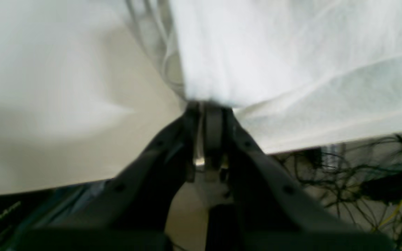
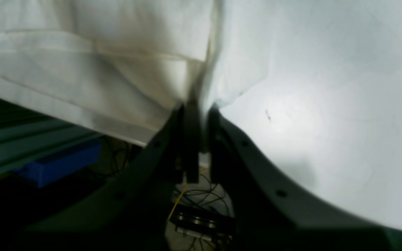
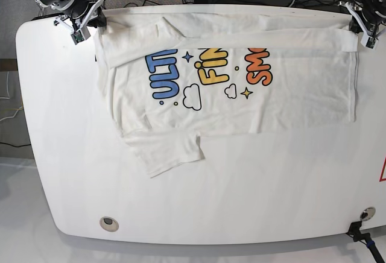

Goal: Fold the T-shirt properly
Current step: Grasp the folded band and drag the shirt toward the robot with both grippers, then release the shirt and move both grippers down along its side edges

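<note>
Both grippers pinch the shirt [image 3: 241, 82] at the table's [image 3: 241, 184] far edge: the left gripper [image 1: 209, 104] clamps one corner, the right gripper [image 2: 195, 104] the other. Its far strip lies folded over the print, one sleeve pointing toward the near side.

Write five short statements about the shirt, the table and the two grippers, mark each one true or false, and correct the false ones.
1. The T-shirt lies print side up on the white table. True.
2. Both grippers are open and clear of the cloth. False: the left gripper and the right gripper are each shut on the shirt's fabric.
3. A strip of the shirt's far edge is turned over, covering the tops of the letters. True.
4. The grippers hold the shirt at the table's near edge. False: they are at the far corners in the base view.
5. One sleeve sticks out toward the near side. True.
</note>
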You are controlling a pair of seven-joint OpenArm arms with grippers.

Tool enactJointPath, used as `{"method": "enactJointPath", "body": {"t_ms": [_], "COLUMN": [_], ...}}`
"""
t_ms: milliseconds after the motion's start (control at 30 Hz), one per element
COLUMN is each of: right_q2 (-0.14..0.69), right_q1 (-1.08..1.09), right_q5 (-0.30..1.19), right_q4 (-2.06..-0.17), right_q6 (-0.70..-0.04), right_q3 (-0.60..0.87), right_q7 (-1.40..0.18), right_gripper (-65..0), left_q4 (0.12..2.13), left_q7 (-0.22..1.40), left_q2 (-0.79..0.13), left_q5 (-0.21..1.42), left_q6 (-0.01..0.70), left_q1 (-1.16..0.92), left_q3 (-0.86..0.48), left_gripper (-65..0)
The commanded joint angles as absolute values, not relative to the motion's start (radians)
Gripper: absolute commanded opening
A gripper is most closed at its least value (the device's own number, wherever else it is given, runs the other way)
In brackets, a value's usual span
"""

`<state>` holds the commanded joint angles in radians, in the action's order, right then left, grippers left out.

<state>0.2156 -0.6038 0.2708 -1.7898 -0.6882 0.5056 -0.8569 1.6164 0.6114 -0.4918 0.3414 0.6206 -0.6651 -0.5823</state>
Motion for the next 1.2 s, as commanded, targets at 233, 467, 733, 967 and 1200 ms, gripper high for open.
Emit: {"method": "enactJointPath", "body": {"t_ms": [233,467,733,967,1200], "right_q2": [0.22,0.223,0.22,0.223,0.214], "right_q1": [-0.595,-0.598,-0.588,-0.547,-0.495], "right_q5": [0.269,0.269,0.282,0.36,0.358], "right_q4": [-1.796,-1.797,-1.822,-1.883,-1.905], "right_q6": [-0.688,-0.688,-0.693,-0.694,-0.69], "right_q3": [0.506,0.506,0.591,0.59,0.598], "right_q7": [-0.857,-0.857,-0.857,-0.914,-0.997], "right_gripper": [-55.8,-46.0,-45.9,-45.8,-45.8], "left_q4": [1.641,1.643,1.65,1.748,1.778], "left_q7": [0.682,0.682,0.682,0.682,0.682], "left_q2": [-0.519,-0.555,-0.568,-0.564,-0.562], "left_q5": [0.34,0.34,0.34,0.341,0.34], "left_q6": [0.621,0.619,0.621,0.621,0.621], "left_q1": [-0.63,-0.634,-0.633,-0.63,-0.582], "left_q3": [-0.584,-0.611,-0.714,-0.73,-0.697], "left_gripper": [-46.2,-44.2,-44.2,-44.2,-44.2]}}
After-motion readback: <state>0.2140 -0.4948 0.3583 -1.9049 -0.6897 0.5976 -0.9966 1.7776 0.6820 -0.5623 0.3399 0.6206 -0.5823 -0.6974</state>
